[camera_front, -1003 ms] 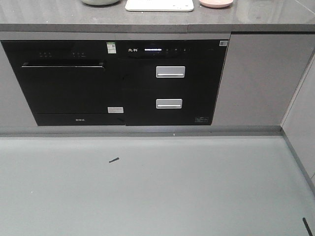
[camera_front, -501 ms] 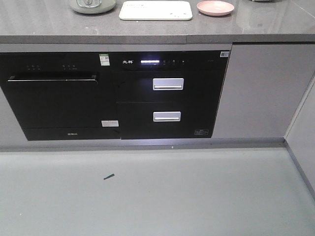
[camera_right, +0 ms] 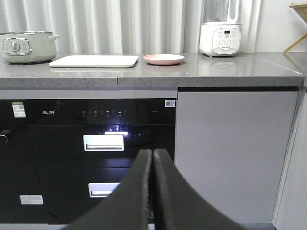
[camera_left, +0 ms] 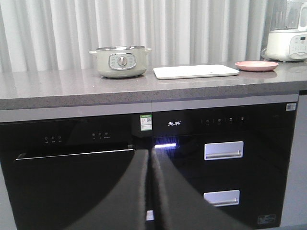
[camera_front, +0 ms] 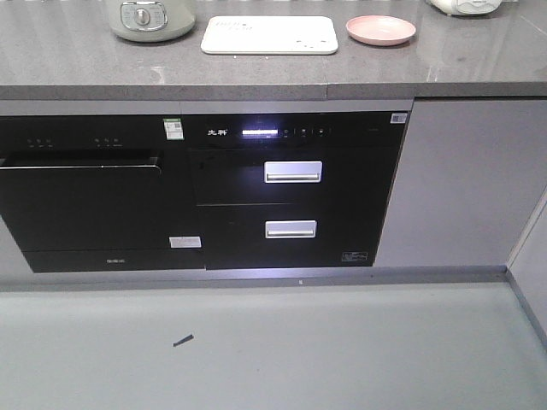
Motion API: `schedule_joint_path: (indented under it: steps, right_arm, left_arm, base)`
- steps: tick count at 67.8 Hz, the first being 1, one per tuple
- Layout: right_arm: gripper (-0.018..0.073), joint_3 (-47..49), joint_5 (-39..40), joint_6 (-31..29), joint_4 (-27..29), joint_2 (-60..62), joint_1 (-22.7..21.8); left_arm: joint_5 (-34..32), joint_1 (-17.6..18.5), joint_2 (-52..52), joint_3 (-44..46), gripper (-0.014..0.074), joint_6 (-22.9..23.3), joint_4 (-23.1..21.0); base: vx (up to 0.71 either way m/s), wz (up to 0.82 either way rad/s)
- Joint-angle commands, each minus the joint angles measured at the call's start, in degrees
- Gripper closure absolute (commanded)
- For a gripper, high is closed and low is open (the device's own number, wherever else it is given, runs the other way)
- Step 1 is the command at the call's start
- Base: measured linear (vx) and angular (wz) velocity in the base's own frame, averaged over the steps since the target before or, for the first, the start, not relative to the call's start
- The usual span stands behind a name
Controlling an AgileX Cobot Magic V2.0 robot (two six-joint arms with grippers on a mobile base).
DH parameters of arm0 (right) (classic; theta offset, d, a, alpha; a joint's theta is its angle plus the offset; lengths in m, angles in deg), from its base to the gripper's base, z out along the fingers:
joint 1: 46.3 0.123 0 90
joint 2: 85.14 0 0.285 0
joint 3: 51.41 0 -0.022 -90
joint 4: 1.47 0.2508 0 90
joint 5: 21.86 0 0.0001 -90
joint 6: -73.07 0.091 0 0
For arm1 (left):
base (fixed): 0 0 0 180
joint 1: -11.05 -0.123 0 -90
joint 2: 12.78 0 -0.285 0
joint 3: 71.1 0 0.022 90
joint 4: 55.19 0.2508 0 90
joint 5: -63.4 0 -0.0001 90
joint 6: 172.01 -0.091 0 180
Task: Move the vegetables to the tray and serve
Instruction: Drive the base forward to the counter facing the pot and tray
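Observation:
The cream tray point(camera_front: 269, 34) lies flat on the grey countertop point(camera_front: 256, 81), with small grey print on its surface. It also shows in the left wrist view as the tray point(camera_left: 195, 71) and in the right wrist view as the tray point(camera_right: 93, 61). No vegetables show in any view. My left gripper point(camera_left: 149, 152) is shut with nothing in it, a little above counter height, in front of the black appliance fronts. My right gripper point(camera_right: 152, 151) is likewise shut and empty, a little above counter height. Neither gripper appears in the front view.
A round pink plate point(camera_front: 380, 29) sits right of the tray and looks bare. A pale green cooking pot point(camera_front: 152, 17) stands left of the tray, a white blender point(camera_right: 219, 28) at the far right. Black built-in appliances point(camera_front: 295, 192) fill the cabinet front above grey floor point(camera_front: 256, 350).
The front view has drawn closer to the counter; the countertop sits lower in the frame, and more of the tray, plate and pot shows.

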State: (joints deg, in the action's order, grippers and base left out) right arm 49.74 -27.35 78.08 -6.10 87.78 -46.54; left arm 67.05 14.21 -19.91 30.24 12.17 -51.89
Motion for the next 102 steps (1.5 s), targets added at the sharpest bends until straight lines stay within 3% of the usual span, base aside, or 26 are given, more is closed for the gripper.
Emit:
schedule_joint_path:
  steps: [1, 102]
  right_arm:
    - [0.0568, -0.4, 4.3, -0.2, -0.4, 0.1, -0.4]
    - [0.0568, -0.4, 4.3, -0.2, -0.4, 0.1, -0.4]
  left_arm:
    - [-4.2, -0.1, 0.8, -0.6, 0.0603, 0.3, -0.5]
    - [-4.2, -0.1, 0.8, -0.6, 0.0603, 0.3, -0.5]
  base:
    - [0.25, -0.01]
    - [0.23, -0.03]
